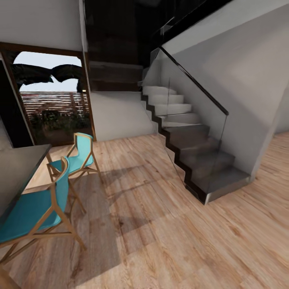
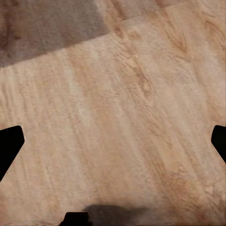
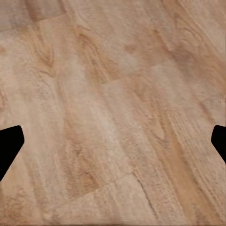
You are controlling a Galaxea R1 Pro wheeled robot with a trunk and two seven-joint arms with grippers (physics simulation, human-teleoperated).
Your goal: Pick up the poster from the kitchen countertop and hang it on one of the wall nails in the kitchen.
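Note:
The poster, the kitchen countertop and the wall nails are out of view. In the left wrist view my left gripper stands open over bare wooden floor, its dark fingertips far apart with nothing between them. My right gripper is likewise open above the floor planks, its black fingertips wide apart and empty.
A staircase with a glass balustrade rises at the centre right. Two turquoise chairs stand at a dark table on the left. A glazed door opens to a garden. Wooden floor stretches ahead.

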